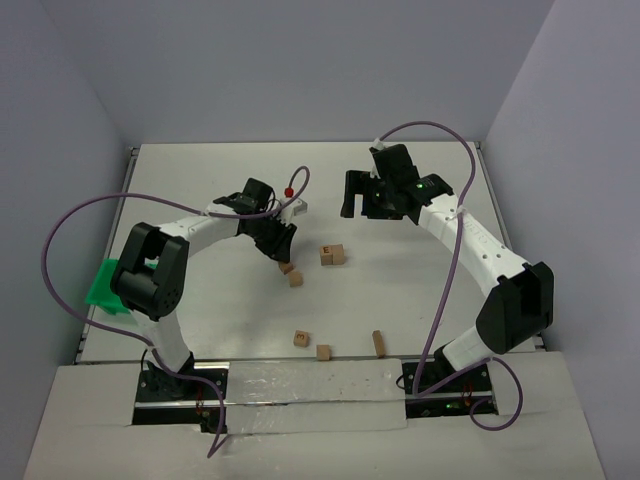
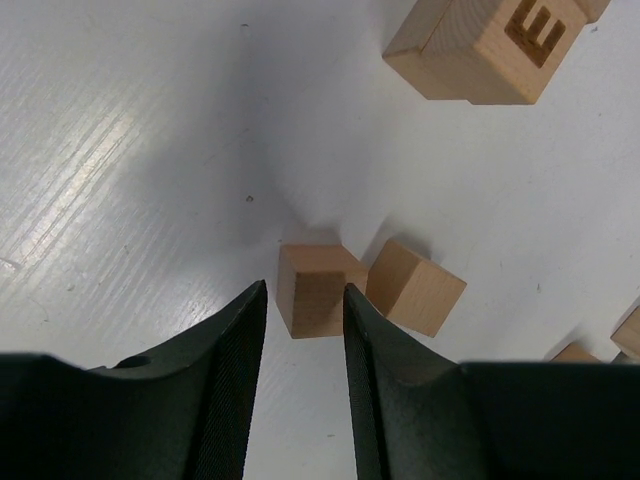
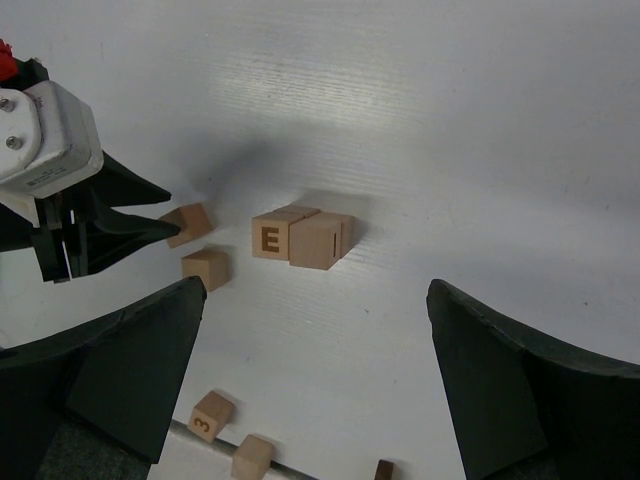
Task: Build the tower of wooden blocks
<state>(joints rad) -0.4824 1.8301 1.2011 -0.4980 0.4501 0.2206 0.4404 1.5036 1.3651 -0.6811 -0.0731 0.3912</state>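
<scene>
The tower (image 3: 300, 238) had begun. Near the middle of the surface (image 1: 420, 300) two wood blocks sat touching side by side, one of them the cube marked E (image 3: 270, 240), and as far as the views showed nothing rested on top of them, but a second layer was already started.

The left hand (image 2: 305, 287) was low over the surface just to the left of that pair, its jaws partly open and standing to either side of a plain cube (image 2: 312, 300). One finger looked to be against it, while a sliver of surface showed between the cube and the other finger, so the grip did not appear to have been made. A second plain cube (image 2: 415, 290) lay just beside it, corner to corner, close enough that it might get nudged.

The right hand (image 3: 315, 288) hung above the far side of the pair with its jaws spread wide and nothing between them.

Three more blocks lay loose toward the near edge: the cube marked 3 (image 1: 302, 339), another cube (image 1: 323, 352) and a third one (image 1: 378, 343). By that count five blocks remained to be placed, though the second layer already had blocks in place.
</scene>
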